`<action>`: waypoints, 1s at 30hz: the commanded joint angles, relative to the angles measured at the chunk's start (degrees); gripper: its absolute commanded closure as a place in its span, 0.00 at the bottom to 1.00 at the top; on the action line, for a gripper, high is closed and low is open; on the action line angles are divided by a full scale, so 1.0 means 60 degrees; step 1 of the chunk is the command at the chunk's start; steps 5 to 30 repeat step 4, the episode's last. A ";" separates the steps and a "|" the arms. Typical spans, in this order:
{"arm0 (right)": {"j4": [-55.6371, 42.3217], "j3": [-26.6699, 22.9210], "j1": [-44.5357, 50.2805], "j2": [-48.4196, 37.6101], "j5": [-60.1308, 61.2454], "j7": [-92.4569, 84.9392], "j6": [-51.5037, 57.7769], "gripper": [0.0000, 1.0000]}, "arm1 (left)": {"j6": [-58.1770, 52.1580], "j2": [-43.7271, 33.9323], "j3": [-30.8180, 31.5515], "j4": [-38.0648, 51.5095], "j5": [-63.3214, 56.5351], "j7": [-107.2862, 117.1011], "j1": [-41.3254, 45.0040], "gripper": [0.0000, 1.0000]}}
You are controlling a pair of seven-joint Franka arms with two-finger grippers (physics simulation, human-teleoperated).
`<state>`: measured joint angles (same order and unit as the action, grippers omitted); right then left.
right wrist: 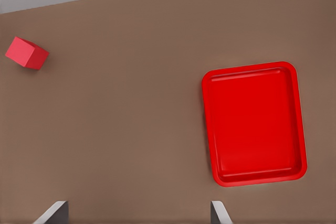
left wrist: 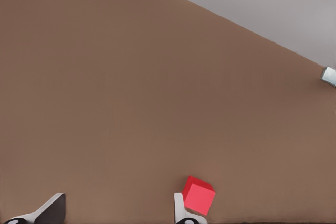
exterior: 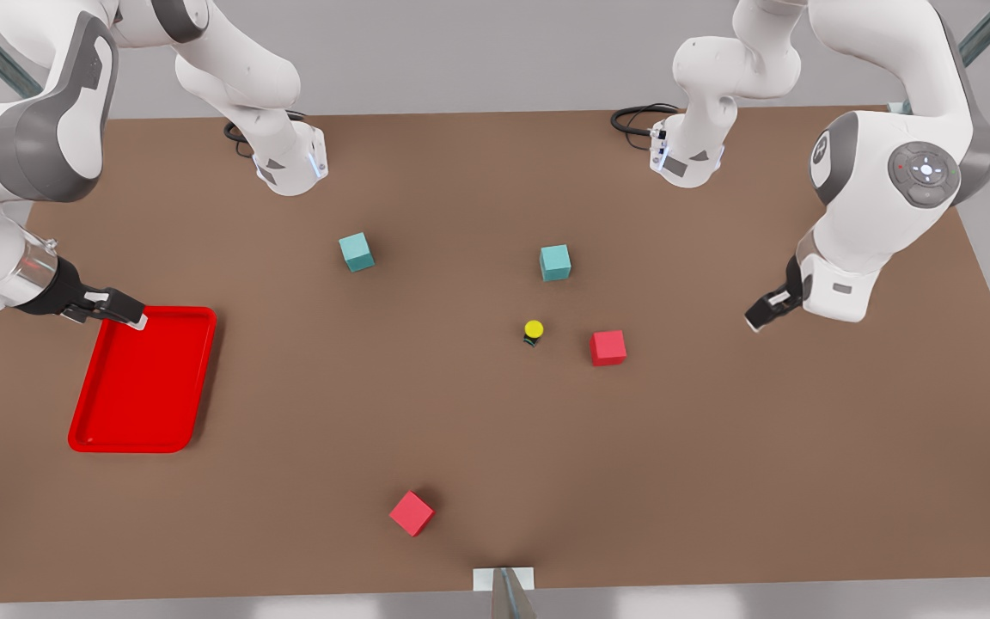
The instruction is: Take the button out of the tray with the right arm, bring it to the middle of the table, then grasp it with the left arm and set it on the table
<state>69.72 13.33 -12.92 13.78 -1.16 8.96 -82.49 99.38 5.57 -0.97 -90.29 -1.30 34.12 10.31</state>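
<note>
Above the table [exterior: 718,481], both end effectors [left wrist: 118,211] [right wrist: 137,212] gape, empty.

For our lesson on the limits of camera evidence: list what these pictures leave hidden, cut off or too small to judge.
1. Front view: the button is too small; its yellow cap hides most of the body.
2. Front view: the right gripper covers one corner of the tray.
3. Left wrist view: the open jaws of the left gripper run off the picture's edge.
</note>
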 commanded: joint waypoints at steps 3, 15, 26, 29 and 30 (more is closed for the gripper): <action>-0.0004 0.0005 0.0015 -0.0012 0.0003 -0.0014 -0.0006 0.00 | 0.0063 -0.0020 0.0000 0.0005 -0.0004 -0.5408 0.0010 0.00; -0.0004 0.0005 0.0015 -0.0012 0.0003 -0.0014 -0.0021 0.00 | 0.0063 -0.0006 0.0000 0.0005 -0.0004 -0.5408 0.0010 0.00; -0.0004 0.0005 0.0015 -0.0012 0.0003 -0.0014 -0.0021 0.00 | 0.0063 -0.0006 0.0000 0.0005 -0.0004 -0.5408 0.0010 0.00; -0.0004 0.0005 0.0015 -0.0012 0.0003 -0.0014 -0.0021 0.00 | 0.0063 -0.0006 0.0000 0.0005 -0.0004 -0.5408 0.0010 0.00; -0.0004 0.0005 0.0015 -0.0012 0.0003 -0.0014 -0.0021 0.00 | 0.0063 -0.0006 0.0000 0.0005 -0.0004 -0.5408 0.0010 0.00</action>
